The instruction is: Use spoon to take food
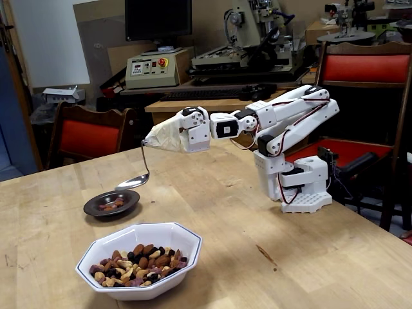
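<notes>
Spoon [138, 172] hangs from the claw [145, 142] at left-centre of the fixed view, above the far-right rim of a small dark metal saucer [92, 207] on the wooden surface [270, 257]. Only one view here. Claw is wrapped in beige tape w/ the spoon's upper end bound inside it; can't tell how far the jaws are parted under the wrap, but the wrap holds the spoon. Spoon's long axis runs nearly vertical, handle top at the claw, curving down and left; its oval bowl sits at the bottom, pointing left, roughly level, and looks empty. It appears clear of the saucer, not touching.

Saucer holds a few bits of food [112, 205]. Main heap of almonds, cashews and dried fruit [138, 264] sits in the white octagonal bowl [187, 248], blue rim, nearer the camera and a bit right of the saucer. Arm base [302, 187] is well right.

Risks, as I judge them: spoon is thin and only taped on, so pushing into the heap may flex or twist it and pieces roll off. Coming in too low at the bowl's rim could shove or tip the bowl. Tilting the spoon on the way to the saucer spills nuts onto the surface.
</notes>
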Robot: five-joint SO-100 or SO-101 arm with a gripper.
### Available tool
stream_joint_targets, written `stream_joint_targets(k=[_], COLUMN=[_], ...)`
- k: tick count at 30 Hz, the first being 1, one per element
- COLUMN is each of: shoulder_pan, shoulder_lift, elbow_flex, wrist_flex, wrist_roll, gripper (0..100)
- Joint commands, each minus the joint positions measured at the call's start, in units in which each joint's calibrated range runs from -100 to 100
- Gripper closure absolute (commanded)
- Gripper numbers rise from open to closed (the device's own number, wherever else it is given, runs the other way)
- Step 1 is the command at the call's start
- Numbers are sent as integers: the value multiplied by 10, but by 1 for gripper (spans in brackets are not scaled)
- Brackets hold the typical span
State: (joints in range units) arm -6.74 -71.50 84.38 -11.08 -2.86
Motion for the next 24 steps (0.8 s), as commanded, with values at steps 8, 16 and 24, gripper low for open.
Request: stream_joint_targets(k=[8,16,24], shoulder_pan=[1,1,1], shoulder_lift=[-12,-8,-12], elbow_flex=[-6,-6,-6], wrist_flex=[1,1,1], wrist_roll=[2,2,1], gripper=[96,96,96])
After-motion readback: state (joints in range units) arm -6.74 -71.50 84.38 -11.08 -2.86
